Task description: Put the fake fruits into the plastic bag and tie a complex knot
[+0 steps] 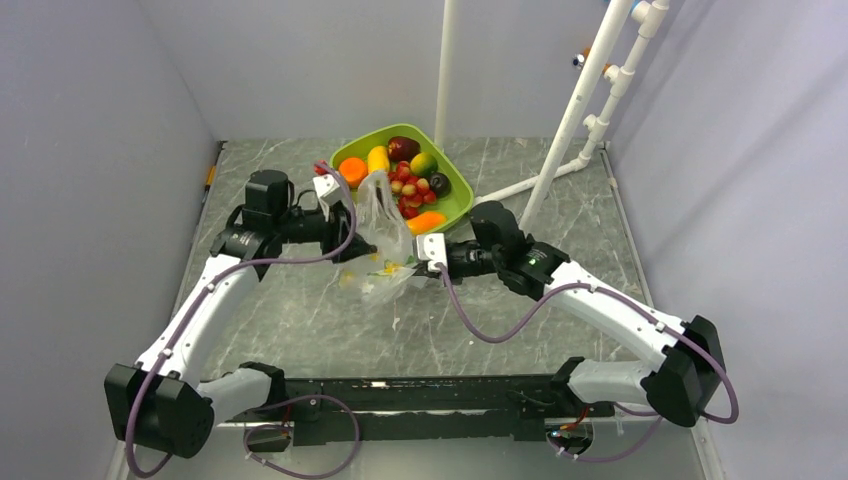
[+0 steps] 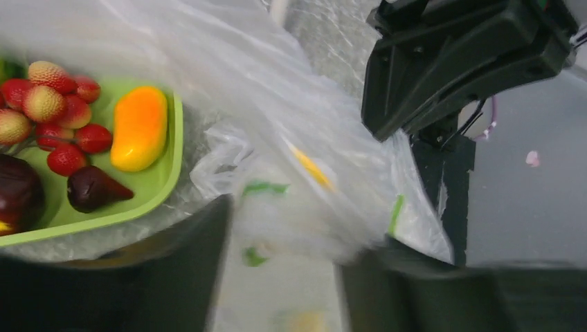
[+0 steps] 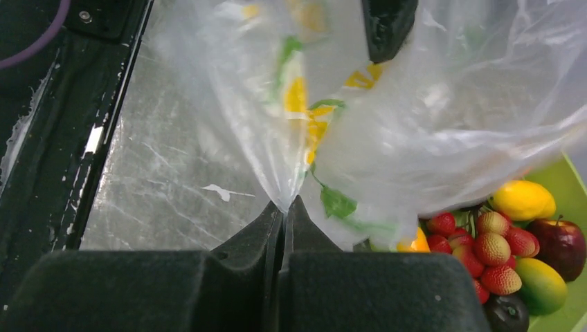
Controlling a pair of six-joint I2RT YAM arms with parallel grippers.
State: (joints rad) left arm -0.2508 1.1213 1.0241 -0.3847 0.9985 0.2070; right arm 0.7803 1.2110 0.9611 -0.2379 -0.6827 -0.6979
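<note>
Right claw (image 3: 284, 216) first: it is clenched tight, with a fold of the plastic bag (image 3: 387, 138) nipped between its tips and the film rising straight out of the seam. The left claw (image 2: 284, 277) sits opposite. Its jaws stand wide apart, and bag film bulges into the gap but nothing is squeezed, so it reads as released.

Outward now. The bag hangs crumpled between the two claws over the table (image 1: 300, 320), its far side lapping the near edge of the green tray (image 1: 456, 205). Yellow and green marks show through the film, and they look like print, not fruit. The fruits (image 1: 405, 175) sit in the tray just behind the bag: berries, an orange, some maroon ones.

This looks like the opening step. One side is held, the mouth is not yet spread, nothing is loaded, and the knot is far off. The next move calls for the left claw to close on a single layer opposite the right's pinch, then draw away gently so the thin film parts rather than tears.
</note>
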